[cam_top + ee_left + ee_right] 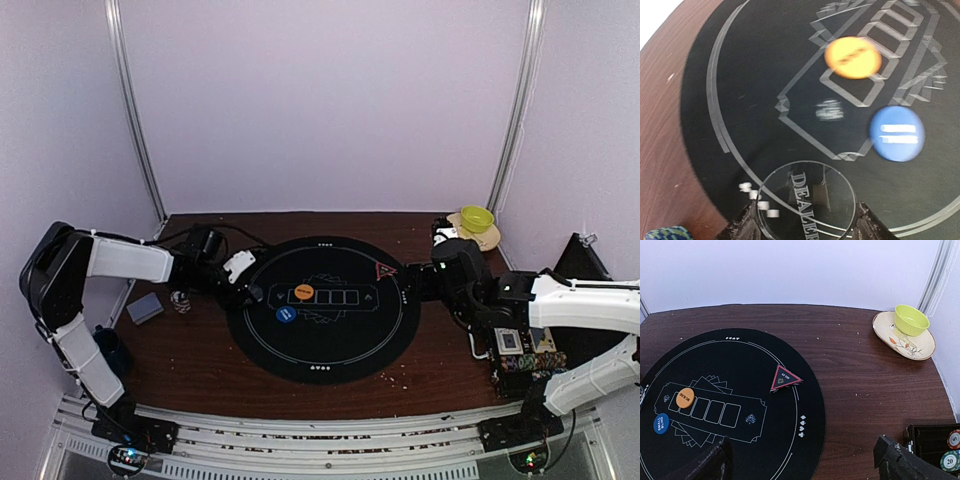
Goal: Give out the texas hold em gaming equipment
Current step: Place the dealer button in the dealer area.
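While left tool [807, 226] grips clear dealer disc [807, 200] at mat [740, 75] edge: orange disc [853, 57], blue disc [897, 133] already on mat, just ahead of it. Triangle [785, 378] on mat rim ahead of right tool [802, 465]; jaws wide, empty. Cards [145, 307], chips [180, 300] on counter [200, 350] behind left tool, undealt. Judged: under halfway.

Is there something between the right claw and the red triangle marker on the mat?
Nothing visible. The open right claw hangs over the black mat, and only bare mat lies between it and the red triangle marker.
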### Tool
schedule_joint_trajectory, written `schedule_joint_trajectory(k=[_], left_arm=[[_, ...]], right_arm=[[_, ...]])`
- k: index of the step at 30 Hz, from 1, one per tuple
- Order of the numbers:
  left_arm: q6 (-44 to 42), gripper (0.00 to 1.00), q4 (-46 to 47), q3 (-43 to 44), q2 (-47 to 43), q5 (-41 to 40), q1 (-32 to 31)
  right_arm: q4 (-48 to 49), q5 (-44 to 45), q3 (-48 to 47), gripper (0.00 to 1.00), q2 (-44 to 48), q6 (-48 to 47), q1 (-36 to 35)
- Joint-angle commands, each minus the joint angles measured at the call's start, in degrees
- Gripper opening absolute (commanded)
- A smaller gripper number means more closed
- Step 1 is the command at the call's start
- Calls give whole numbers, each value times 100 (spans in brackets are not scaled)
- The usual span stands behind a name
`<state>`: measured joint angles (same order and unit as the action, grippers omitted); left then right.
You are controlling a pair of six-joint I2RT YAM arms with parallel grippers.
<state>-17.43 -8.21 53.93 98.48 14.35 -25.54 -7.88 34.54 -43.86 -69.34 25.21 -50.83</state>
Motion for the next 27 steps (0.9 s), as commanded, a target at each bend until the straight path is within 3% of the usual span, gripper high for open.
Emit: schedule_joint_trajectory(k=[1, 11, 17, 27], left_arm=[[-553, 46, 33, -233, -585, 1003, -277], [-1047, 47, 133, -701, -1145, 1469, -1171], [-1292, 48, 293, -793, -1283, 1179, -1949], [-1452, 48, 341, -467, -337, 965, -2661]], right_arm=[[56, 37, -16, 100, -9, -82, -35], [93, 53, 4, 100, -40, -106, -46], [100, 55, -13, 100, -114, -122, -46], [94, 70, -12, 100, -106, -129, -50]])
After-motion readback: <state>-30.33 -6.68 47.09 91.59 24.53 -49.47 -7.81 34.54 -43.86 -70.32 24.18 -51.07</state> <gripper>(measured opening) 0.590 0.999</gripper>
